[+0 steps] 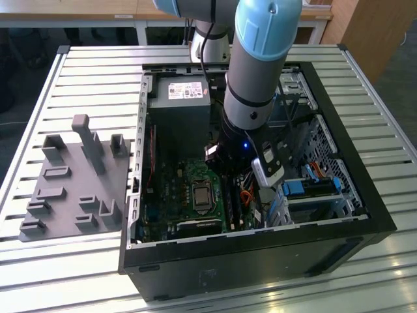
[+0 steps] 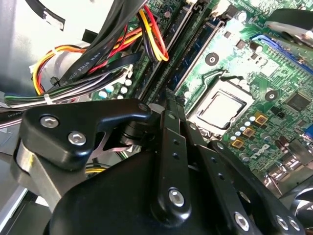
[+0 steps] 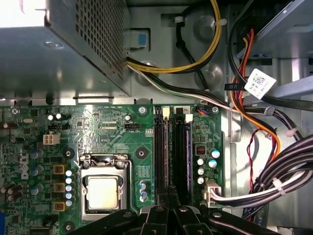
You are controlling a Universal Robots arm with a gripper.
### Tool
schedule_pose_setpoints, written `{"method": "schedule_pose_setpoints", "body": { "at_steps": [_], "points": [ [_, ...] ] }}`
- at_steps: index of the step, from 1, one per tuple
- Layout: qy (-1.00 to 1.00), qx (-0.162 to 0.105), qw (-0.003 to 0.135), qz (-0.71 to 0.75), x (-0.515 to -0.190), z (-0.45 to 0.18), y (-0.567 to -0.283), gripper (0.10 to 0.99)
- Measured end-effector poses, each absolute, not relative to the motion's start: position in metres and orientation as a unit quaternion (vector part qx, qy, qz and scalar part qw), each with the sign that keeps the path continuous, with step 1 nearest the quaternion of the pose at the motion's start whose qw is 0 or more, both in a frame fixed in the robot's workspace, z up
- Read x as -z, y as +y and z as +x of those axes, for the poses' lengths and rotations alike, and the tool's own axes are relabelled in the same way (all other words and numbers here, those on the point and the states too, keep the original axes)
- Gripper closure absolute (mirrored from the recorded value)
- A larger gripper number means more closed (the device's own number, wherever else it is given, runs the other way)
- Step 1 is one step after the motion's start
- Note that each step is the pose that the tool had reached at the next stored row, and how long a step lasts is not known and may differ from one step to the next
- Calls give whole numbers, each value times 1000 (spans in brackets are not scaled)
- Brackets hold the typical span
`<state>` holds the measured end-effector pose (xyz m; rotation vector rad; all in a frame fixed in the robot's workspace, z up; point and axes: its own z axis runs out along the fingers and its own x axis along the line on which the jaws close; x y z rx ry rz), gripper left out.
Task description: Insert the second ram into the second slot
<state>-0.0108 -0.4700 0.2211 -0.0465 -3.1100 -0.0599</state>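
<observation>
Pincer point(image 2: 168, 100) links are crowding the lower half of the second wrist view, the jaws drawn narrow with no gap showing between them. Just beyond the tips a thin blue stick, which I am taking for the ram point(image 2: 198, 49), is standing on edge in the slot point(image 2: 191, 59) nearer the processor point(image 2: 217, 108). Its long axis is running straight away from the tips toward the top of the frame. Whether the tips are pinching its near end or only lying on it I cannot tell. A cable bundle point(image 2: 102, 58) is hanging close at upper left.

Seen in the first wrist view, the tips are sitting at bottom centre, in line with the two parallel slots running up the frame. The processor is lying to their left and loose cables to their right, so room is opening mainly along the slots' length.

From the exterior view, the arm point(image 1: 257, 65) is reaching down into the open case point(image 1: 365, 215) on the table point(image 1: 98, 78), with the case walls and drive bay close at the frame's right.
</observation>
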Motion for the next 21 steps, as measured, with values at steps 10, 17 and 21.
{"method": "schedule_pose_setpoints", "body": {
  "at_steps": [10, 17, 21],
  "points": [
    [-1000, 19, 15, -15, -215, -11, -470, 980],
    [-1000, 19, 15, -15, -241, -11, -470, 980],
    [-1000, 19, 15, -15, -249, -11, -470, 980]
  ]
}}
